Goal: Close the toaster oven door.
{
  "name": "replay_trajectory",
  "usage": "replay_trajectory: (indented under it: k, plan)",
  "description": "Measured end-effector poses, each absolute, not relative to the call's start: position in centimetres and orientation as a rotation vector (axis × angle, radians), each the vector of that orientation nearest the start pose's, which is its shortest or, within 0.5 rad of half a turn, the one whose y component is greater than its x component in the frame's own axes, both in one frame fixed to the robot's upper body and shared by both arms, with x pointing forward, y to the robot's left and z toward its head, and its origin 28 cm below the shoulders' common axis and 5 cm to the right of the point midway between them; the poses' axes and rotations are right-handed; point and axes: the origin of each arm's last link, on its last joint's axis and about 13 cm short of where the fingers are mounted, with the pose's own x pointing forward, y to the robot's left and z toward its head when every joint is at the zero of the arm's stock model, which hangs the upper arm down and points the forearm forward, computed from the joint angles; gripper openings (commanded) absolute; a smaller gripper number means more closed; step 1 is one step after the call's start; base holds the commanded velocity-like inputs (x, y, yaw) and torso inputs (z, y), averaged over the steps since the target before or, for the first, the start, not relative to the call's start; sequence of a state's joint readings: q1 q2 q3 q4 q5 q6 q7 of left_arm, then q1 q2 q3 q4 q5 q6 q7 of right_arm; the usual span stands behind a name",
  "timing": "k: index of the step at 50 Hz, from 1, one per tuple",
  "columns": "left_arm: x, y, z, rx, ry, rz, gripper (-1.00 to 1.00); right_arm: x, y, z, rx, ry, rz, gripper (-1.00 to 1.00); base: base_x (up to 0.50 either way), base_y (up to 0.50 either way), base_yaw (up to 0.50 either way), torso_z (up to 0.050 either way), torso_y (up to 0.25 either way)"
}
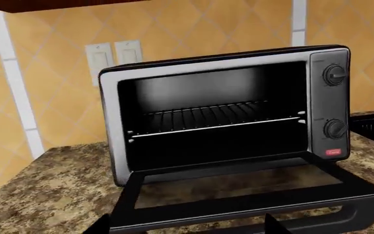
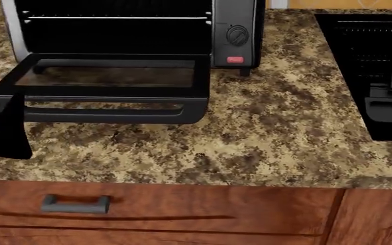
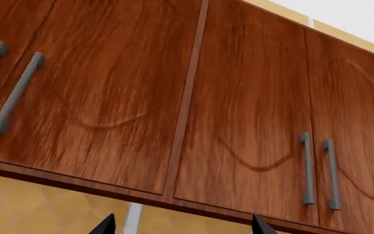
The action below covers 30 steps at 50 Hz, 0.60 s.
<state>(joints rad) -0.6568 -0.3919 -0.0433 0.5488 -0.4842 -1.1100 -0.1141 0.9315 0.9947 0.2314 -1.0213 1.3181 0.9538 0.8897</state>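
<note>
Fingers of the right gripper spread wide, holding nothing; left gripper state unclear beside the open toaster oven door. All three views show cabinets.

A speckled brown granite countertop runs above a wooden drawer front with a grey handle. A flat black appliance with wire grating sits on the counter. Behind is a tan tiled wall with two white switch plates. Overhead hang wooden cabinets with grey bar handles.
</note>
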Motion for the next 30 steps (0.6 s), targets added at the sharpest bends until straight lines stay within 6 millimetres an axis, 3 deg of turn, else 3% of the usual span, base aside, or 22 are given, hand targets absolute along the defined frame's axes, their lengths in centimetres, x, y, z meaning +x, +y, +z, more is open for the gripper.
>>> replay_trajectory:
  k: [20, 30]
  plan:
    - [26.31, 26.38, 22.10, 0.114, -0.083, -0.079, 1.00, 14.61, -16.40, 32.58, -0.273, -0.760, -0.189, 1.00, 0.00, 0.50, 0.00, 0.000, 0.000]
    - [26.35, 26.36, 22.10, 0.122, -0.088, -0.079, 1.00, 14.61, -16.42, 32.39, -0.258, -0.764, -0.180, 1.00, 0.00, 0.03, 0.00, 0.000, 0.000]
